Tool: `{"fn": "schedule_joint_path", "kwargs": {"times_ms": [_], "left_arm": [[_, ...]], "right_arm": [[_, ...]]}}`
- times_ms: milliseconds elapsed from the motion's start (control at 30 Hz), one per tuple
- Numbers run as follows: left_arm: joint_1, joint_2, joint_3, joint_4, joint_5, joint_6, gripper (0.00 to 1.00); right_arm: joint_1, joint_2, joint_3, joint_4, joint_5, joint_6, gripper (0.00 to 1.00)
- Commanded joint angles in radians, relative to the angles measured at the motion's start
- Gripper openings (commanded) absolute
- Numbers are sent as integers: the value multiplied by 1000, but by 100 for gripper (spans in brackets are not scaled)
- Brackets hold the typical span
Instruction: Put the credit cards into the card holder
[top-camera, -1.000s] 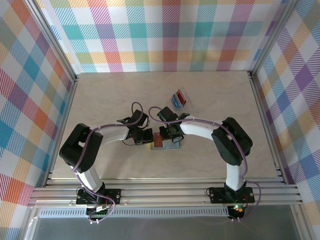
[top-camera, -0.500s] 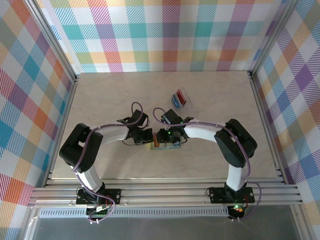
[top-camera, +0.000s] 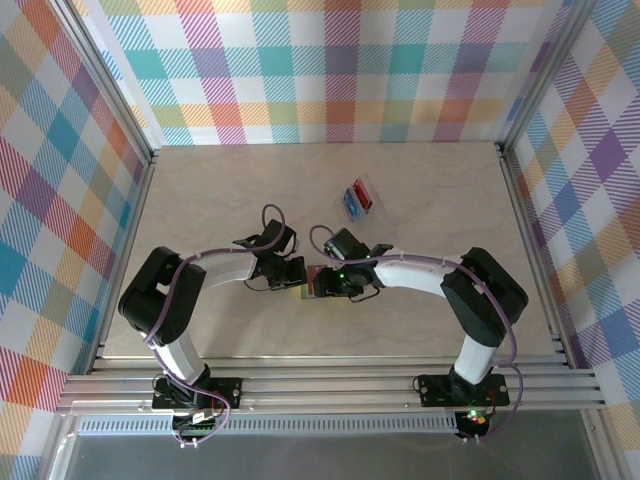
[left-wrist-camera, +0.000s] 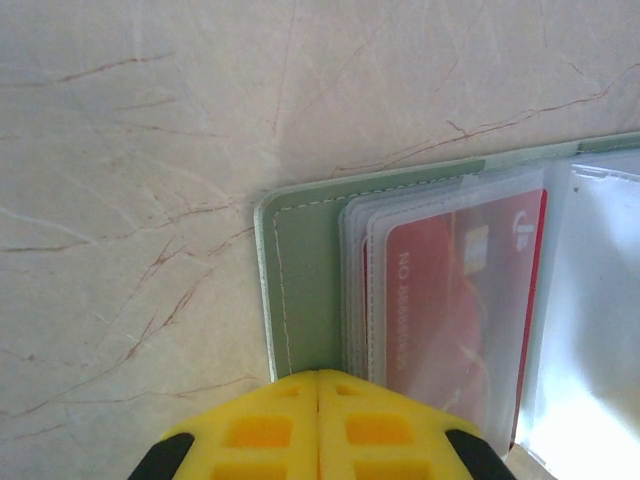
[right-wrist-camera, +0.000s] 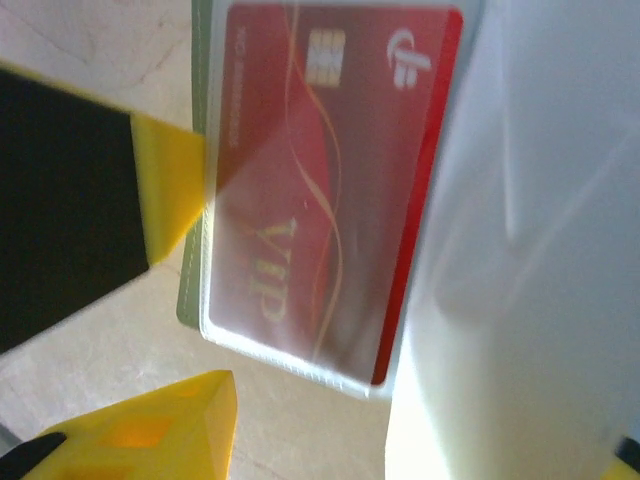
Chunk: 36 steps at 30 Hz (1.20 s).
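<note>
The green card holder (left-wrist-camera: 305, 270) lies open on the table, its clear sleeves fanned out. A red credit card (left-wrist-camera: 455, 300) sits inside one sleeve, and in the right wrist view this red card (right-wrist-camera: 320, 180) shows a chip and "VIP". My left gripper (left-wrist-camera: 318, 374) is shut, its yellow tips resting on the holder's left flap. My right gripper (right-wrist-camera: 430, 425) hovers open just over the sleeves, with nothing held. From above, both grippers meet over the card holder (top-camera: 318, 292). More red and blue credit cards (top-camera: 355, 198) stand in a tray.
The clear plastic tray (top-camera: 368, 186) sits on the table beyond the grippers, right of centre. A loose clear sleeve page (right-wrist-camera: 530, 250) stands bright at the right of the right wrist view. Metal rails (top-camera: 330, 385) run along the near edge.
My right gripper has opened and shifted back toward me over the card holder, letting go of the red card. The left gripper stayed shut in place.
</note>
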Motion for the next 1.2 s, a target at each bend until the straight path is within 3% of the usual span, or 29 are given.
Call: {"fn": "schedule_joint_path", "kwargs": {"times_ms": [0,433,900,1167], "left_arm": [[-2,51,-46,35,22,-21,7],[74,-25,-117,115,113,-73,9],[131,-182,-181,97,49,-94,31],[157,-230,-210,121,71,-120,35]], "right_arm": [[2,32,71,-4,22,-49,49],[2,140,160,38,-71,-100,51],[-7,158,178,52,-175,-119,55],[-15,137,173,65,-223,-114,56]]}}
